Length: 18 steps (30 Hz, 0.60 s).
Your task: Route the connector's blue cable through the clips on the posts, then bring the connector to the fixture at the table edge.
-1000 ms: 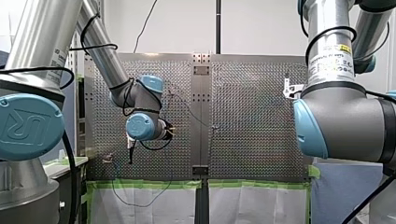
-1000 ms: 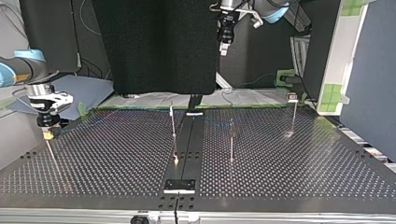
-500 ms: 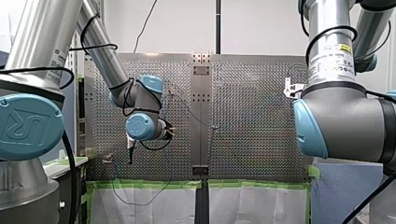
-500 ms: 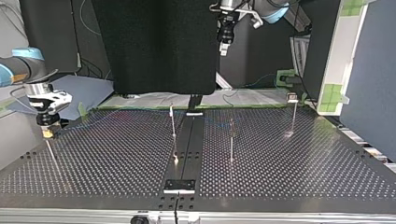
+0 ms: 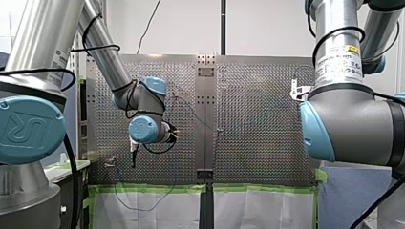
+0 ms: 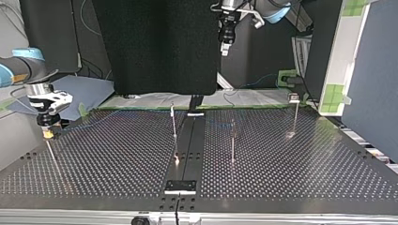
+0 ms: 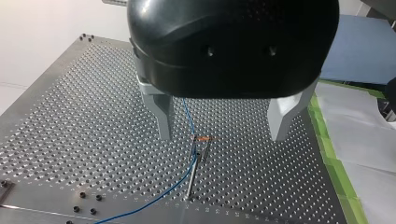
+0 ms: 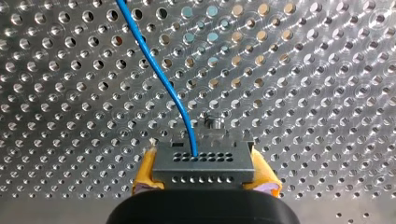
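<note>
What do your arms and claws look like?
Both arms are silver tubes with light-blue joint caps and black cables: my left arm, and my right arm, which bears a white label. My left claw is glossy black with grey metal fingers; my right claw has yellow pads.

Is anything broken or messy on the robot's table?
Nothing looks broken or spilled. The connector sits straight between the yellow pads of my right gripper, the blue cable leaves it in a smooth curve, and my left gripper hangs open above a post.
</note>
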Each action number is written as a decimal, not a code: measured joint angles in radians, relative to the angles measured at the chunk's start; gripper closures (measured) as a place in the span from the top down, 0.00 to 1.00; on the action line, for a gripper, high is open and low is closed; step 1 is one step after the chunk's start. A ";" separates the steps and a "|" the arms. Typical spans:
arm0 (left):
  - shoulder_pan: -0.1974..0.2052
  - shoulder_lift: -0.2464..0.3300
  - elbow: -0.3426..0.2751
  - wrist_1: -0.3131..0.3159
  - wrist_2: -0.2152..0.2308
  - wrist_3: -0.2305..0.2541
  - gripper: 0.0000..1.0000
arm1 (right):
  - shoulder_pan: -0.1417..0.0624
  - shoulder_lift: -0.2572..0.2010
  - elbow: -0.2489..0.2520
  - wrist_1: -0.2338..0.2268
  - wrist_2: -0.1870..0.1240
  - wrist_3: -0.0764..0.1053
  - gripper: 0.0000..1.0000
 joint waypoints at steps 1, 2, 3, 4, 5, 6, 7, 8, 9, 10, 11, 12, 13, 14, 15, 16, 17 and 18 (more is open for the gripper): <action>0.000 0.000 0.000 0.000 0.000 0.000 1.00 | 0.000 0.000 0.000 0.000 0.000 0.000 0.00; 0.000 0.000 0.000 0.000 0.000 0.000 1.00 | 0.000 0.000 0.000 0.000 0.000 0.000 0.00; 0.000 0.000 0.000 0.001 0.000 0.000 1.00 | 0.000 0.000 0.000 0.000 0.000 0.000 0.00; 0.000 0.000 0.000 0.001 0.000 0.000 1.00 | 0.000 0.000 0.000 0.000 0.000 0.000 0.00; 0.000 0.000 0.000 0.000 0.000 0.000 1.00 | 0.000 0.000 0.000 0.000 0.000 0.000 0.00; 0.000 0.000 0.001 0.000 0.000 0.000 1.00 | 0.000 0.000 0.000 0.000 0.000 0.000 0.00; 0.000 0.000 0.002 -0.001 0.000 0.000 1.00 | 0.000 0.000 0.000 0.000 0.000 0.000 0.00; 0.000 0.000 0.002 -0.001 0.000 0.000 1.00 | 0.000 0.000 0.000 0.000 0.000 0.000 0.05; 0.000 0.000 0.002 -0.001 0.000 0.000 1.00 | 0.000 0.000 0.000 0.000 0.000 0.000 0.05; 0.000 0.000 0.003 -0.001 0.000 0.000 1.00 | 0.000 0.000 0.000 0.000 0.000 0.000 0.24; 0.000 0.000 0.003 -0.001 0.001 0.000 1.00 | 0.000 0.000 0.000 0.000 0.000 0.000 0.60; 0.000 0.000 0.003 0.000 0.001 0.000 1.00 | 0.000 0.000 0.000 0.000 0.000 0.000 0.60; 0.000 0.000 0.003 0.000 0.001 0.000 1.00 | 0.000 0.000 0.000 0.000 0.000 0.000 0.76; 0.000 0.000 0.003 0.000 0.001 0.000 1.00 | 0.000 0.000 0.000 0.000 0.000 0.000 0.89; 0.000 0.000 0.003 0.000 0.001 0.000 1.00 | 0.000 0.000 0.000 0.000 0.000 0.000 0.89; 0.000 0.001 0.003 -0.001 0.000 0.000 1.00 | 0.000 0.000 0.000 0.000 0.000 0.000 0.97; 0.000 0.000 0.003 -0.001 0.000 0.000 1.00 | 0.000 0.000 0.000 0.000 0.000 0.000 1.00; 0.000 0.000 0.003 -0.001 0.000 0.000 1.00 | 0.000 0.000 0.000 0.000 0.000 0.000 1.00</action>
